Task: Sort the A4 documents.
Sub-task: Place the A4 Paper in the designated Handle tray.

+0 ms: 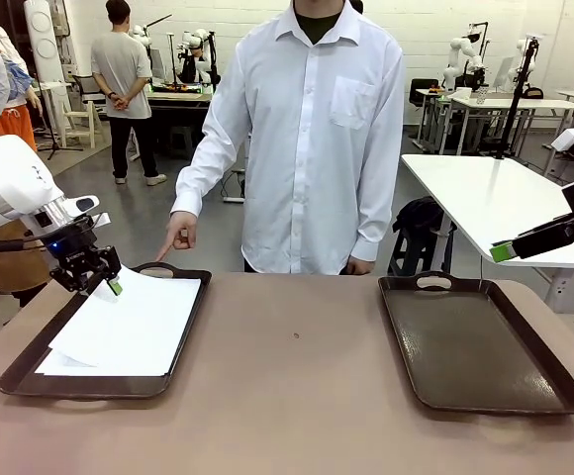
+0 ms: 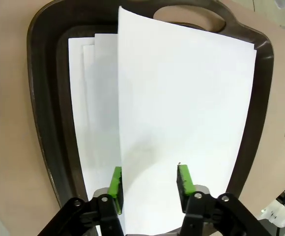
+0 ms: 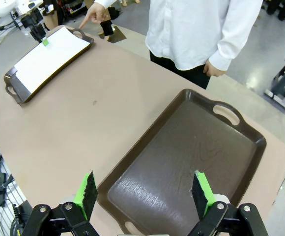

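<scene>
Several A4 documents [image 2: 182, 108] fanned, left pincer [image 2: 148, 181] agape

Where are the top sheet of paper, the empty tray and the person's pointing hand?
top sheet of paper [image 2: 182, 98]: left wrist view, middle of the sheet.
empty tray [image 1: 418, 341]: front view, bare floor.
pointing hand [image 1: 179, 234]: front view, back of hand.

A4 documents [image 1: 129, 327], plain blank white sheets, loosely stacked and slightly fanned in the dark tray [image 1: 30, 371] at lower left of the front view, top sheet [image 2: 182, 113] skewed, its far corner lifted over the tray's rim
</scene>
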